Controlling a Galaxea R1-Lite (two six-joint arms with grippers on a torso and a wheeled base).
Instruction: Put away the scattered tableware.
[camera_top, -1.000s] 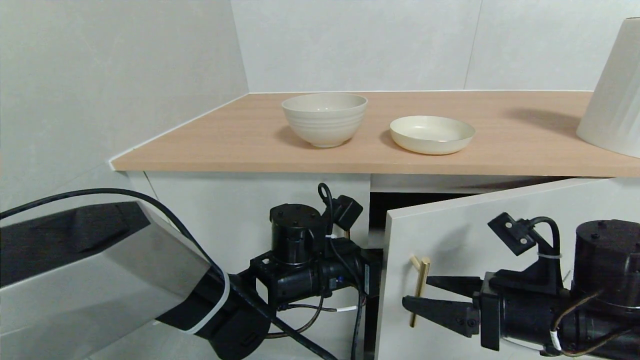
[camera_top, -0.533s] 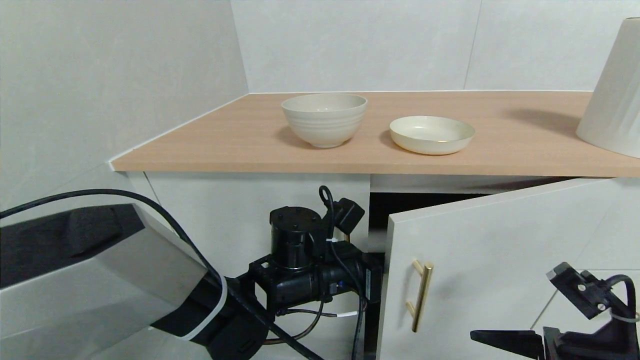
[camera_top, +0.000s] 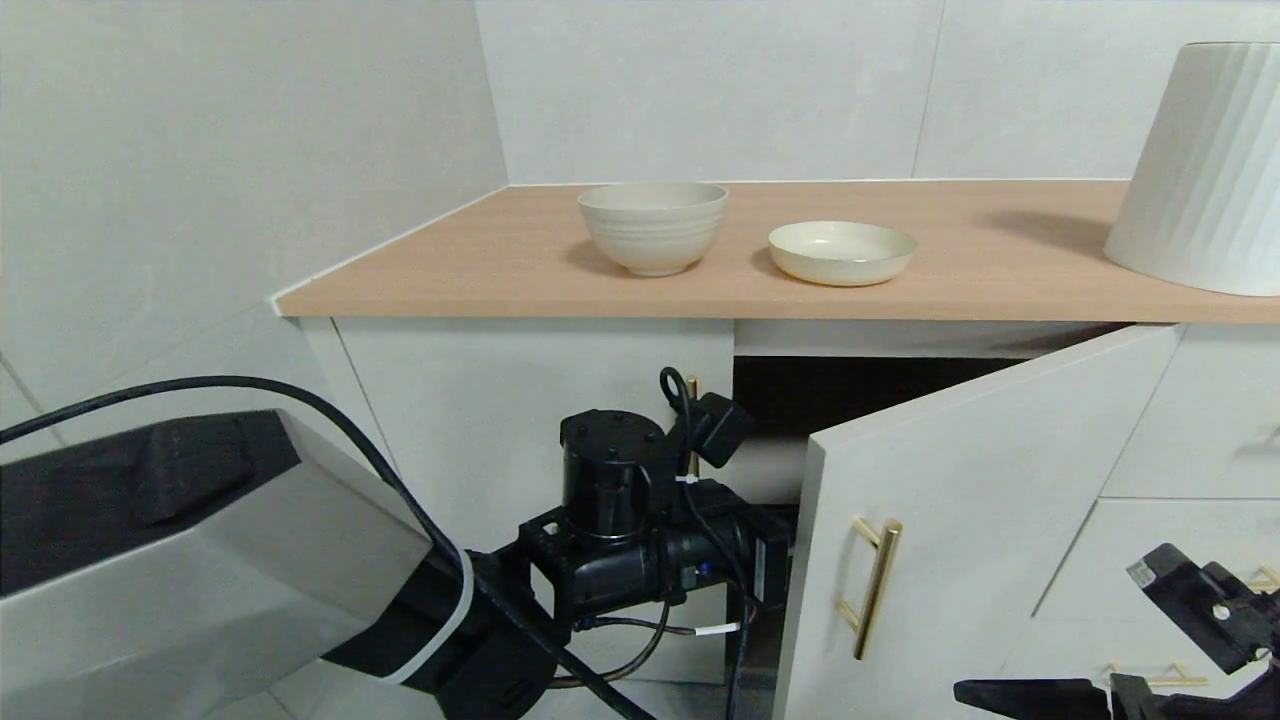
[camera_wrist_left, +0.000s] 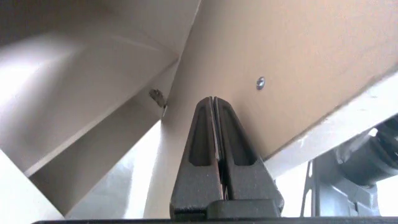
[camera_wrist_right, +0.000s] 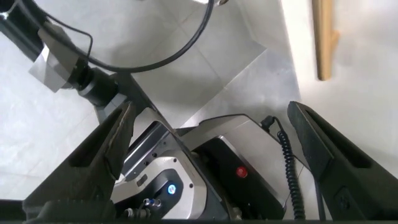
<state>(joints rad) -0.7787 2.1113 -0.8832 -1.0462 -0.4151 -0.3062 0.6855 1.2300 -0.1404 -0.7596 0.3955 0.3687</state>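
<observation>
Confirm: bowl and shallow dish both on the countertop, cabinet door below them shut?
No: the cabinet door stands open, swung outward, per the head view. The bowl and shallow dish do sit on the countertop.

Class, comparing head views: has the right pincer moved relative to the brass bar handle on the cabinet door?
Yes. The right pincer has withdrawn from the brass bar handle, now lower and rightward.
</observation>
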